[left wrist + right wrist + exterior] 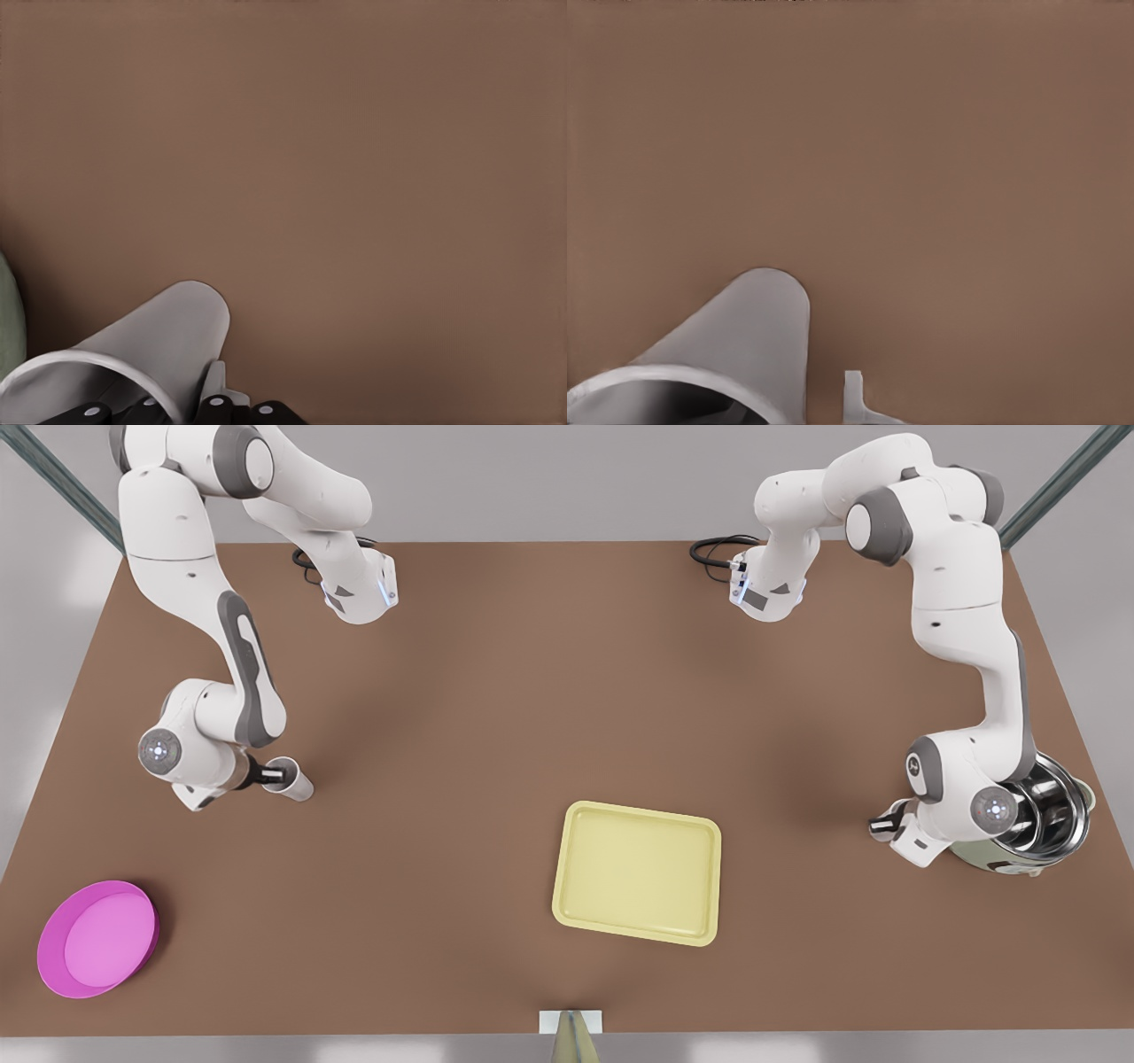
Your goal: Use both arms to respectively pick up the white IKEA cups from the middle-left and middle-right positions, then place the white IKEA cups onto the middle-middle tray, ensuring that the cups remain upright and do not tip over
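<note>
Tabletop: left tool clasps cup, right tool open around cup.

Tray: pale yellow, plain. Table: uniform brown. Dish, to the front view's left of the tray: magenta rim, lighter pink floor. Pot, to the tray's other side: shiny steel, pale green lower wall. White cup: plain. Arms: white shells, grey joints. Right gripper and left gripper: dark.
</note>
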`<state>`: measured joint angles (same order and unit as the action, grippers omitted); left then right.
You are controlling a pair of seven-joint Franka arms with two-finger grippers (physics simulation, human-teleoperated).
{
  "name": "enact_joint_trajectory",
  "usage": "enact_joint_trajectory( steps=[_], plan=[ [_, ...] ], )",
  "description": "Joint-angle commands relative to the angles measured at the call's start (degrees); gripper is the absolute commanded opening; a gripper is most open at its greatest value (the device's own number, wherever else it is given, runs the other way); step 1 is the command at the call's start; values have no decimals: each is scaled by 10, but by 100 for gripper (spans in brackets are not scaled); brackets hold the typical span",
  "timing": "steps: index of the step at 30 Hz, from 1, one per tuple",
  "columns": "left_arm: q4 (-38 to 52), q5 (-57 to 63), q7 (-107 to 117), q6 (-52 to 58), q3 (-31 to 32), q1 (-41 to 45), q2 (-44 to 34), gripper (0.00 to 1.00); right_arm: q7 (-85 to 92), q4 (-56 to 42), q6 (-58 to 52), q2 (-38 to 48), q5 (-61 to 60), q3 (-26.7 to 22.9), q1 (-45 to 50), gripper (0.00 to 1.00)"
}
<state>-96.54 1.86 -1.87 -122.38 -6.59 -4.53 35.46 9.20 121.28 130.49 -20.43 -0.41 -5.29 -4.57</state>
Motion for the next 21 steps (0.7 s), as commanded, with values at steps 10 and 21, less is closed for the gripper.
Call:
enact_joint_trajectory(
  steps=[10,21],
  plan=[
    [123,-7,360,50,58,222,7,21,18,-172,-107,-4,-8,88,140,21],
    [224,22,442,-6,112,247,125,21,-404,-557,-32,-305,-101,86,377,21]
  ],
)
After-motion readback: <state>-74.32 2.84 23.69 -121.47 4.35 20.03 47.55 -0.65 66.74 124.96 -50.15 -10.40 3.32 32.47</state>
